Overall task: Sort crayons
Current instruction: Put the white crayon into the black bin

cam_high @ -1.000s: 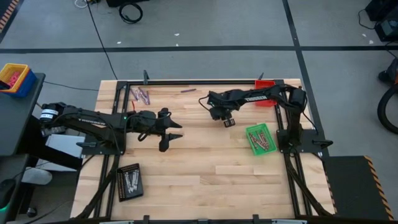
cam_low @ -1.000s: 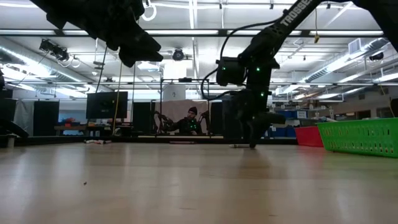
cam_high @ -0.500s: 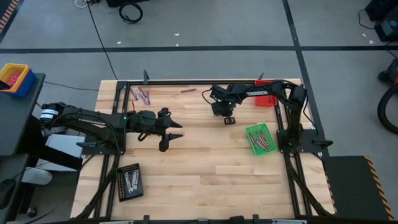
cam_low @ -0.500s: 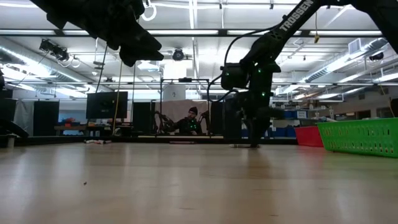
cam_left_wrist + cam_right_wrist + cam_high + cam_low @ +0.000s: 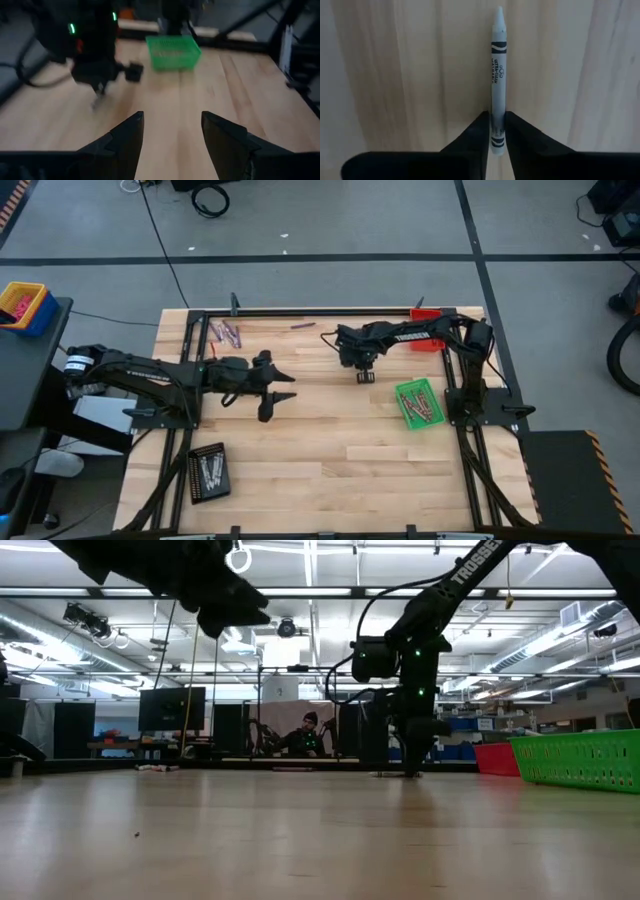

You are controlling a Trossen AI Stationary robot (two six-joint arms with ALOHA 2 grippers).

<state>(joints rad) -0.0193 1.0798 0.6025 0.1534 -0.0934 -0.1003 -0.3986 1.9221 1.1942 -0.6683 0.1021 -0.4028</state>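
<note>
A white crayon [image 5: 498, 75] with a black-printed wrapper sticks out from between the fingers of my right gripper [image 5: 496, 120], which points down over the table's far middle [image 5: 365, 376] and is shut on it. Several purplish crayons [image 5: 225, 332] lie at the far left of the table, and a single one [image 5: 303, 326] lies by the far rail. More crayons lie in the green tray [image 5: 417, 402]. My left gripper [image 5: 275, 398] hangs open over the left middle, holding nothing. My right gripper pinches the white crayon between its two fingers on the wrapped barrel near the blunt end [image 5: 497, 131]. The fingers come from above, pointing steeply down. The pointed tip [image 5: 499, 12] sticks out past the fingers over the wood; whether it rests on the table I cannot tell.
A red tray [image 5: 427, 315] sits at the far right corner behind my right arm. A black tray [image 5: 208, 472] with pale crayons lies near the front left. A black frame rail [image 5: 320, 310] runs along the far edge. Bare wood lies between the arms.
My right gripper has stayed over the same spot at the table's far middle, shifting slightly toward the far edge and back while its wrist rolled.
</note>
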